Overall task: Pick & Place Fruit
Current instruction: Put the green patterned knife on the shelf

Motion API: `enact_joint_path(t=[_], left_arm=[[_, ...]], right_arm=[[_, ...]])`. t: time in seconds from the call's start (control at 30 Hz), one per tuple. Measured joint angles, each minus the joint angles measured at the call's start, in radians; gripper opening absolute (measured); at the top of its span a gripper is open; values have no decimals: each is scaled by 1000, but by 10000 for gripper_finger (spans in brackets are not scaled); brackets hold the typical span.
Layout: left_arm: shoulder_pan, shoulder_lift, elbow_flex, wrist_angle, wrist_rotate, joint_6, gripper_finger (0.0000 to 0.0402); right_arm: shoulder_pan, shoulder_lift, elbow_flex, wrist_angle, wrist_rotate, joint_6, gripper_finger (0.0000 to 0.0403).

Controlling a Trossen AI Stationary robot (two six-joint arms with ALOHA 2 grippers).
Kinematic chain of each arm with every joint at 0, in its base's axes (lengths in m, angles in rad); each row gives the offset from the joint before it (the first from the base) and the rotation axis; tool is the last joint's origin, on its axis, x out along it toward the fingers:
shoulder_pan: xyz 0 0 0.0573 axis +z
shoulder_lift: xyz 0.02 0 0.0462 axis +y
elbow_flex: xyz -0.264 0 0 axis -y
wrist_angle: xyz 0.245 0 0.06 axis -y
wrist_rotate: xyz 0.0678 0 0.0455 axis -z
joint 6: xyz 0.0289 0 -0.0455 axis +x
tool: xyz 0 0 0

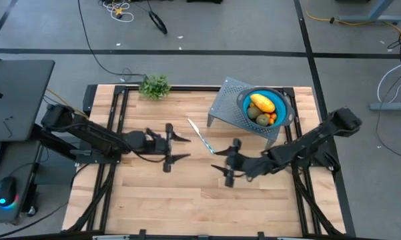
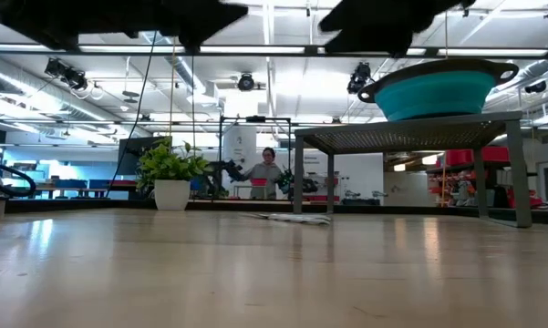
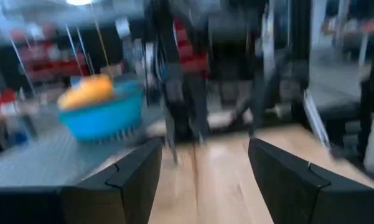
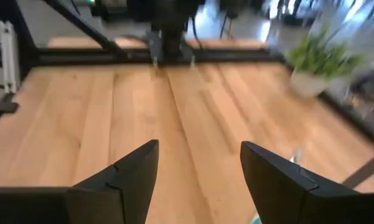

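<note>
From overhead I see the fruit sitting together in a blue bowl (image 1: 288, 111) in the upper right of the frame, on a grey perforated metal stand (image 1: 228, 100). The yellow oblong fruit (image 1: 262, 103) lies on top, an olive-brown oval (image 1: 252, 112) and another (image 1: 262, 119) rest beside it, and tiny orange-red pieces (image 1: 273, 118) are tucked at the lower right edge of the pile.

My left gripper (image 1: 183, 148) hangs over the centre of the table (image 1: 153, 193), left of middle in the frame, its fingers spread wide with nothing between them; bare wood shows through the gap in its wrist view. My right gripper (image 1: 221, 160) is just right of centre, pointing toward the left one, fingers also parted and empty. The two tips face each other, apart.

A slim white-bladed knife (image 1: 199, 134) lies diagonally on the wood between the grippers and the stand, clear of both. A leafy green sprig in a white pot (image 1: 155, 87) stands at the table's upper edge, upper left of the stand.

In the low view a person (image 2: 269, 170) stands far off in the room.
</note>
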Motion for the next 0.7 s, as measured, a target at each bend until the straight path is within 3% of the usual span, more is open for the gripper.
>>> enact_joint_path(t=[0.13,0.4,0.53,0.7], left_arm=[[34,0,-45,176,45,-24,249],[44,-70,-13,186,-8,-8,249],[44,-149,2,185,-34,18,249],[43,-281,0,95,-12,16,249]], right_arm=[[-40,141,51,-12,-11,69,235],[-53,368,121,-17,218,247,235],[-79,417,124,-18,226,351,235],[-125,456,126,28,222,360,235]])
